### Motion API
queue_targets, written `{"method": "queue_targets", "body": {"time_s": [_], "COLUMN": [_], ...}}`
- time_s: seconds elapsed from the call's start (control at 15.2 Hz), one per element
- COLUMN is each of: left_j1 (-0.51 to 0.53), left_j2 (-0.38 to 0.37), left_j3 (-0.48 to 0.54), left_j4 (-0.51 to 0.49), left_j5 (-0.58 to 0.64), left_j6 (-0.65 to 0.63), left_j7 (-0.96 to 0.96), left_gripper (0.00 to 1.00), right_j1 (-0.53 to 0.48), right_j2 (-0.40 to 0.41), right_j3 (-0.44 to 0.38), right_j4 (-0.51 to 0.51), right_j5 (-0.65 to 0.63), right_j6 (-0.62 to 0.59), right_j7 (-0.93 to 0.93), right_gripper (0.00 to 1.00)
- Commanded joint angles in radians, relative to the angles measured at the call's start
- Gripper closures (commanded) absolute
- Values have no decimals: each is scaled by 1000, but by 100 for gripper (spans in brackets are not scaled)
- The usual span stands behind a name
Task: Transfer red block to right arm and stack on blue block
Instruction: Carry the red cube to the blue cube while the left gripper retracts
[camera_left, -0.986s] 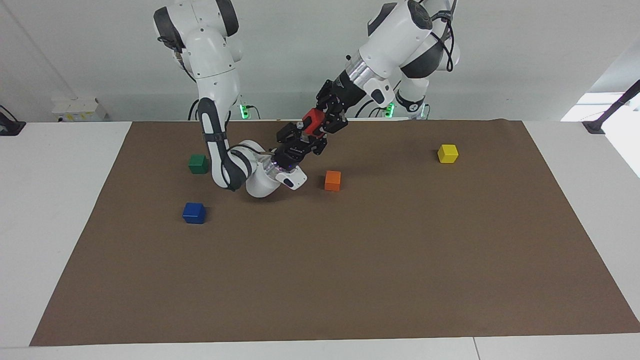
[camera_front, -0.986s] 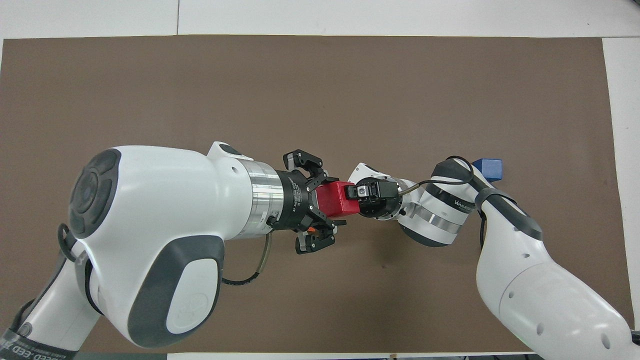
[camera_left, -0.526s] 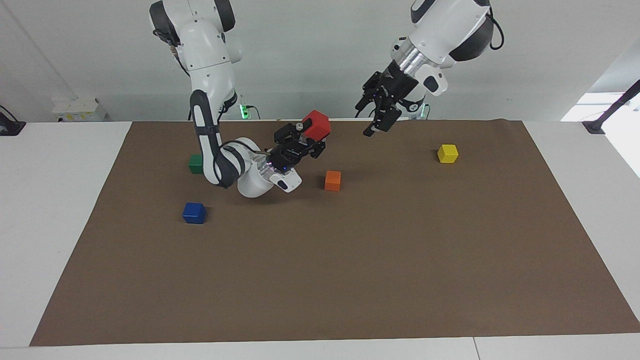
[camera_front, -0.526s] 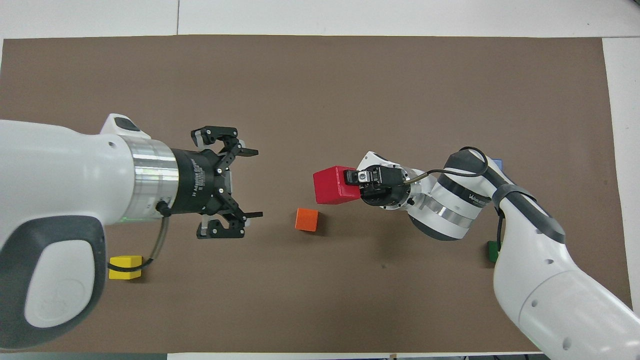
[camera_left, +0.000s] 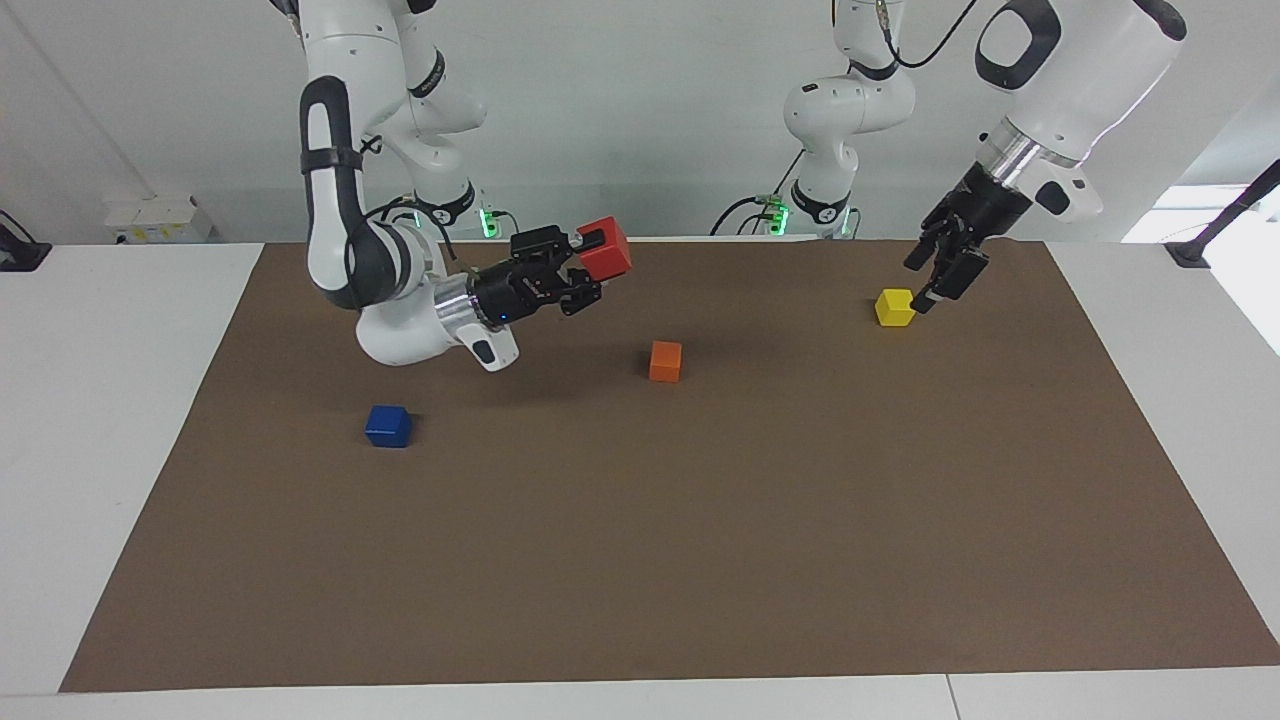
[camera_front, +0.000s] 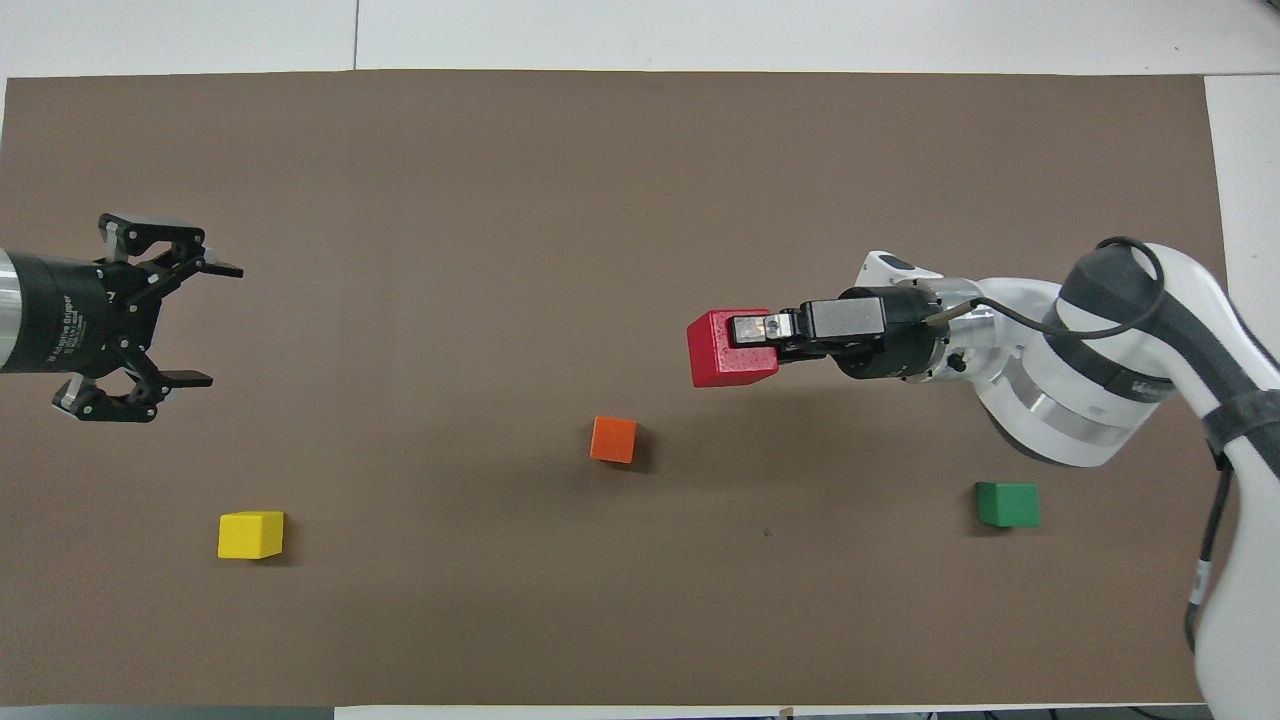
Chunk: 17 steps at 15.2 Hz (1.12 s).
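The red block (camera_left: 604, 248) (camera_front: 730, 348) is held in the air by my right gripper (camera_left: 588, 262) (camera_front: 748, 343), which is shut on it. It hangs over the brown mat, near the orange cube. The blue block (camera_left: 388, 426) sits on the mat toward the right arm's end; the right arm hides it in the overhead view. My left gripper (camera_left: 940, 276) (camera_front: 222, 325) is open and empty, up over the mat by the yellow cube at the left arm's end.
An orange cube (camera_left: 665, 361) (camera_front: 613, 439) lies mid-mat. A yellow cube (camera_left: 895, 307) (camera_front: 250, 534) lies toward the left arm's end. A green cube (camera_front: 1007, 504) lies near the right arm's base. The brown mat (camera_left: 700, 560) covers the table.
The left gripper let go of the red block and drew back, open, to its own end of the table. The right gripper kept the block and carried it toward the right arm's end.
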<state>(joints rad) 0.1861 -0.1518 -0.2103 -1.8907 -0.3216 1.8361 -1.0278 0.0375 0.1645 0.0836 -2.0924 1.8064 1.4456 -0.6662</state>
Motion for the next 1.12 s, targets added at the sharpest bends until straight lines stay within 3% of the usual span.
{"method": "queue_targets", "body": {"time_s": [0.0,0.39,0.59,0.79,0.85,0.99,1.05], "left_j1": [93,101,53,15,-34,-179,-194], "left_j2": [-2,51,121,193,201,190,178], "left_j3": [-15,-15,-15,-11,11,154,175], "left_j4": [-50,-64,91,250,268,257,227], "left_j5": [97,314,406,414,414,409,398], "left_j6": [29,46,-99,-176,-182,-183,-178], "left_j7": [283,733,848,963,963,965,966], "left_gripper": [0,0,0,0,0,0,0], "right_j1": [-57,-134,-137,-125,-123,-119,-110], "right_j2": [-152,-227,-244,-231,-229,-229,-229], "right_j3": [5,2,4,8,8,11,12], "right_j4": [15,121,222,317,321,308,304], "right_j5": [-203,-678,-969,-1241,-1309,-1445,-1514], "right_j6": [111,159,182,182,183,226,255], "right_j7": [147,204,287,358,364,416,447], "right_gripper": [100,100,100,100,100,100,100]}}
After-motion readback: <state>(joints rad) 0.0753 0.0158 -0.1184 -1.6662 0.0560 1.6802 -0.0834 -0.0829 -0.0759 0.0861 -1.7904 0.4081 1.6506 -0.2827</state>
